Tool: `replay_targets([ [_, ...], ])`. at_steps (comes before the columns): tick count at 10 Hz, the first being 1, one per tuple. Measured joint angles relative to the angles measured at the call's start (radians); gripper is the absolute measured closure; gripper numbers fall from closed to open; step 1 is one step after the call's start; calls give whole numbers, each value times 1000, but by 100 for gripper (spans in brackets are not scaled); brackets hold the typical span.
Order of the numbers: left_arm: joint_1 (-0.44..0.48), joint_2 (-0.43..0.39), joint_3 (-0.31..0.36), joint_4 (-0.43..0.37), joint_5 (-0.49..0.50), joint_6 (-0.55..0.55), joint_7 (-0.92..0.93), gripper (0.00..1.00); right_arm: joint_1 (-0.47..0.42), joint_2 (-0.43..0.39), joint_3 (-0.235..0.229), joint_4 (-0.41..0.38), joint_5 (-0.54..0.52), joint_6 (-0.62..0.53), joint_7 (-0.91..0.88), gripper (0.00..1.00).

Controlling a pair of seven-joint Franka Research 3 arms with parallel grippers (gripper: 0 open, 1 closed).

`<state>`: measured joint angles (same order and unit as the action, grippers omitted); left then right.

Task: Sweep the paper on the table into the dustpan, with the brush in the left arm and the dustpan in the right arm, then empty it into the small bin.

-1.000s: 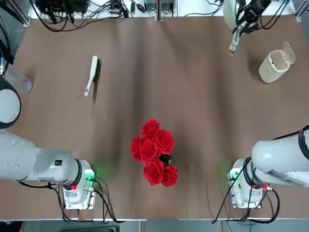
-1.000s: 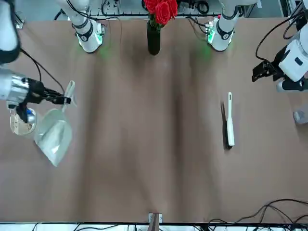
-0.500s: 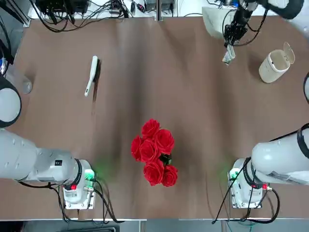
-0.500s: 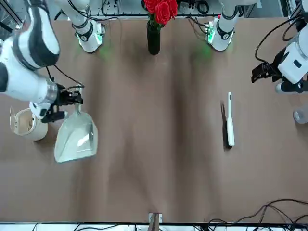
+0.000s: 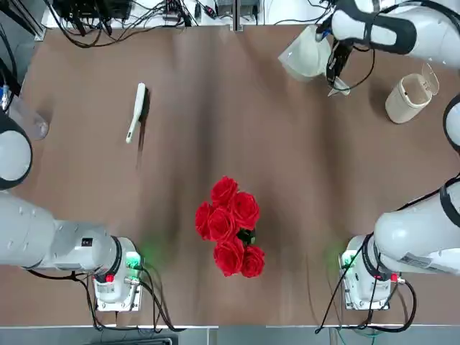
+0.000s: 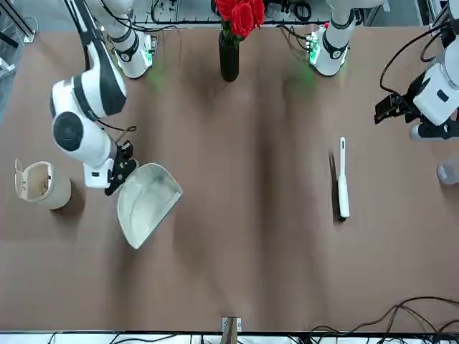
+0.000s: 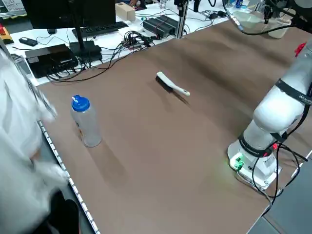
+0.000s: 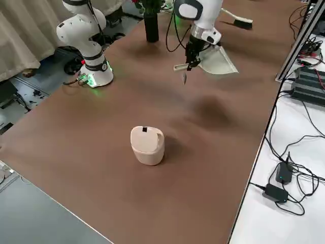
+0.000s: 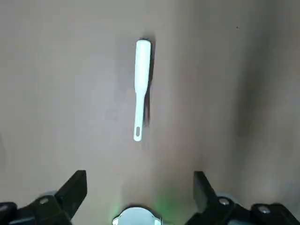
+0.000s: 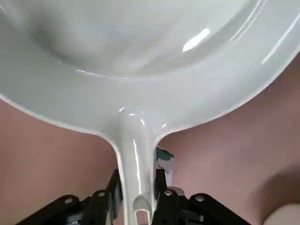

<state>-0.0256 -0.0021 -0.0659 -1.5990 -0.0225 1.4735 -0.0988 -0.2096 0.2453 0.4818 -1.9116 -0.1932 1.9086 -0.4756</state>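
The right gripper (image 10: 137, 199) clamps the dustpan (image 6: 147, 201) by its handle — scoop beyond the fingertips. The brush (image 9: 140, 89) lies ahead of the left gripper's (image 9: 138, 199) wide-open fingers, handle end nearer — lengthwise.

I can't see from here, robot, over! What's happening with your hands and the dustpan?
Right gripper shut on pale cream plastic dustpan, held above the table. Left gripper open, idle. White-handled brush lying untouched. Paper ball not seen.
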Motion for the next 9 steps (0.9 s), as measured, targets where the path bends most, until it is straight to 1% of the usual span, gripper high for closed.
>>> replay_targets([
  [2, -1, 0, -5, 3, 0, 68, 1, 0, 10, 22, 8, -28, -81, 27, -72, 68],
  [3, -1, 0, -7, 4, 0, 82, 1, 0, 19, 37, 29, -46, -138, 54, -100, 68],
  [4, -1, 0, -7, 6, 0, 84, 1, 0, 27, 52, 59, -63, -192, 71, -110, 68],
  [5, -2, 0, -8, 6, 0, 85, 1, 0, 35, 67, 76, -76, -227, 86, -110, 68],
  [7, -3, 0, -10, 6, 0, 85, 1, 0, 44, 94, 96, -84, -330, 108, -125, 68],
  [9, -9, 0, -11, 7, 0, 85, 1, 0, 50, 129, 114, -105, -397, 122, -124, 68],
])
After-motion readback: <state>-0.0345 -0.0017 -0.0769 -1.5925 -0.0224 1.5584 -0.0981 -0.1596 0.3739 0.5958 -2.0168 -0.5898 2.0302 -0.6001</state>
